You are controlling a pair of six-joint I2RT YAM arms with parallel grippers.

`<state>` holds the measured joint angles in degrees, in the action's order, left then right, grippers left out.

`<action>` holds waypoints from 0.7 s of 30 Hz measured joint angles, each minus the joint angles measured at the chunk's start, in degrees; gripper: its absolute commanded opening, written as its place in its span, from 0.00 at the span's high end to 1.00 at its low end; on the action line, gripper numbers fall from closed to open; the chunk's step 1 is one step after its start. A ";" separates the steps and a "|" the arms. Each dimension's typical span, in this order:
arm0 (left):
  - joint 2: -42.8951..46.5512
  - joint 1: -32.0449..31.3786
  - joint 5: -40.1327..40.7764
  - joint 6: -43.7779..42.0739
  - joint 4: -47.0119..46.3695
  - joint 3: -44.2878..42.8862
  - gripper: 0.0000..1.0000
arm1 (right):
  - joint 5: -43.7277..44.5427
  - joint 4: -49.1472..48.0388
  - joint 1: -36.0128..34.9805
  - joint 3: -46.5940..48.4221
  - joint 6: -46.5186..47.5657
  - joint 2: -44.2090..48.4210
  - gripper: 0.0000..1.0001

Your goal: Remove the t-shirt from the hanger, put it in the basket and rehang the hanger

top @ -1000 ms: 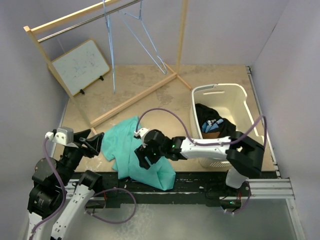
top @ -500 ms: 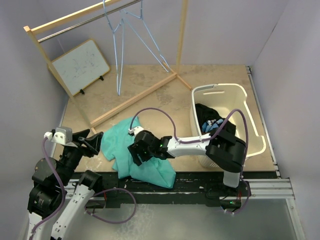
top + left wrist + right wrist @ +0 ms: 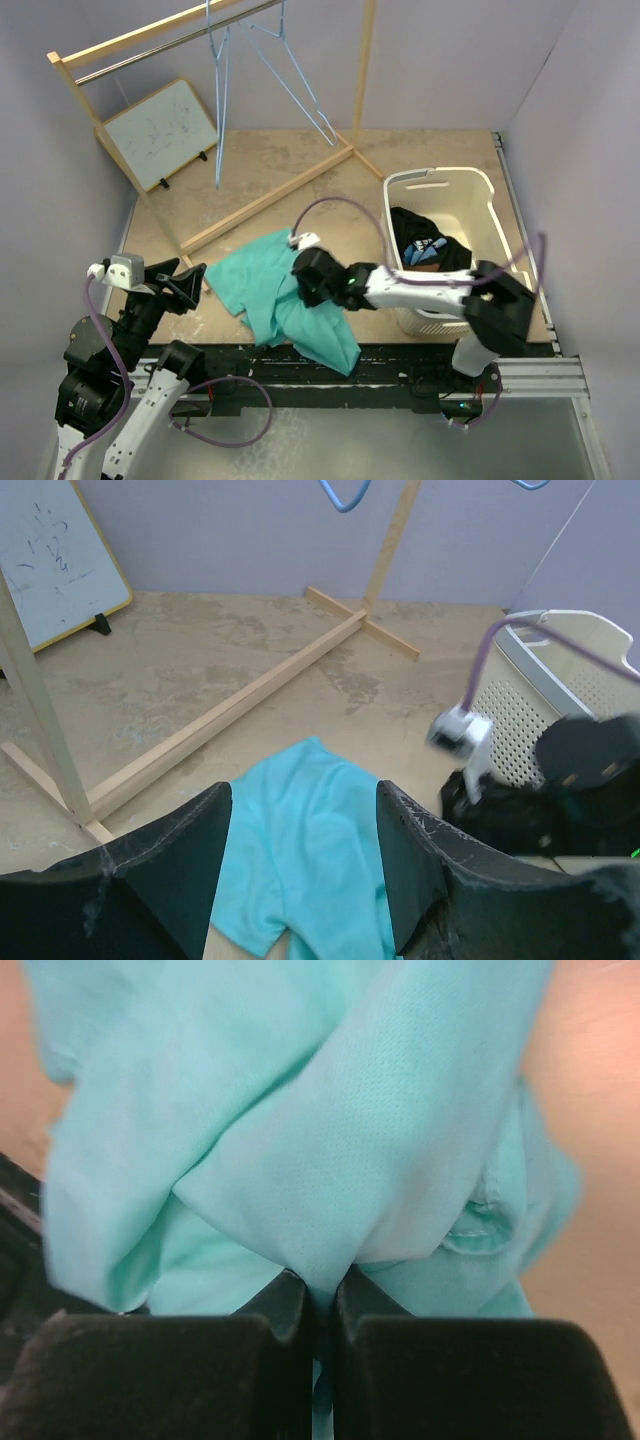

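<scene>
The teal t-shirt (image 3: 262, 285) lies crumpled on the table near the front edge, off the hanger. Two bare blue wire hangers (image 3: 221, 100) dangle from the rod of the wooden rack. My right gripper (image 3: 300, 290) is shut on a bunched fold of the t-shirt (image 3: 330, 1150); in the right wrist view the cloth is pinched between the two fingers of that gripper (image 3: 320, 1285). My left gripper (image 3: 305, 792) hovers open, holding nothing. It sits left of the cloth (image 3: 185, 284).
A white laundry basket (image 3: 497, 225) with dark clothes (image 3: 425, 245) stands at the right. The wooden rack's base beam (image 3: 265, 198) crosses the table diagonally, and a small whiteboard (image 3: 160, 132) leans at the back left. The shirt's lower end hangs over the table's front edge (image 3: 400, 350).
My right gripper has shut on the t-shirt and shifted right and back, dragging the cloth into a bunch. The hangers are swinging. The left arm has not moved.
</scene>
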<state>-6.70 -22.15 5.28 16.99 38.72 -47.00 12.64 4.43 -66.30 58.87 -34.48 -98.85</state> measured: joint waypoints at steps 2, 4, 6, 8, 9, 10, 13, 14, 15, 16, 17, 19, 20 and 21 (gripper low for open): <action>0.00 0.00 0.00 0.00 -0.02 0.00 0.37 | -0.26 1.88 3.48 -1.84 0.20 8.13 1.00; 0.00 0.00 -0.02 0.00 0.00 0.00 0.37 | -0.57 2.56 8.76 -1.97 0.72 16.72 1.00; -0.04 0.00 -0.02 0.00 0.00 0.00 0.37 | -0.57 3.65 14.58 -0.72 1.75 24.79 1.00; -0.04 0.00 -0.02 0.00 0.00 0.00 0.37 | 0.04 6.58 20.87 3.78 3.28 30.75 1.00; -0.04 0.00 -0.02 0.00 0.00 0.00 0.37 | 0.26 8.22 23.34 6.97 4.20 32.39 1.00; -0.04 0.00 -0.02 0.00 -0.02 0.00 0.37 | 0.37 9.88 25.09 10.01 5.09 33.11 1.00; -0.04 0.00 -0.02 0.00 0.00 0.00 0.37 | 0.50 13.99 30.71 19.47 8.22 33.75 1.00; -0.04 0.00 -0.02 0.00 0.00 0.00 0.37 | 0.48 15.02 32.44 21.62 8.98 33.73 1.00; -0.04 0.00 -0.02 0.00 0.00 0.00 0.37 | 0.17 16.65 34.62 23.98 9.77 33.59 1.00; -0.04 0.00 -0.02 0.00 -0.02 0.00 0.37 | -0.04 18.16 36.98 26.32 10.51 33.38 1.00; -0.04 0.00 -0.02 0.00 -0.02 0.00 0.37 | -0.13 19.63 39.12 28.48 11.08 33.07 1.00; -0.04 0.00 -0.02 0.00 0.00 0.00 0.37 | -0.17 22.53 43.32 33.14 12.13 32.06 1.00; -0.04 0.00 -0.02 0.00 0.00 0.00 0.37 | -0.11 24.11 45.29 35.78 12.66 31.43 1.00; -0.04 0.00 -0.02 0.00 -0.02 0.00 0.37 | -0.09 25.49 46.82 38.25 13.14 30.77 1.00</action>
<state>-6.74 -22.15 5.26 16.99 38.70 -47.00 12.56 29.91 -19.49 97.12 -21.34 -68.07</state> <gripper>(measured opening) 0.629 0.024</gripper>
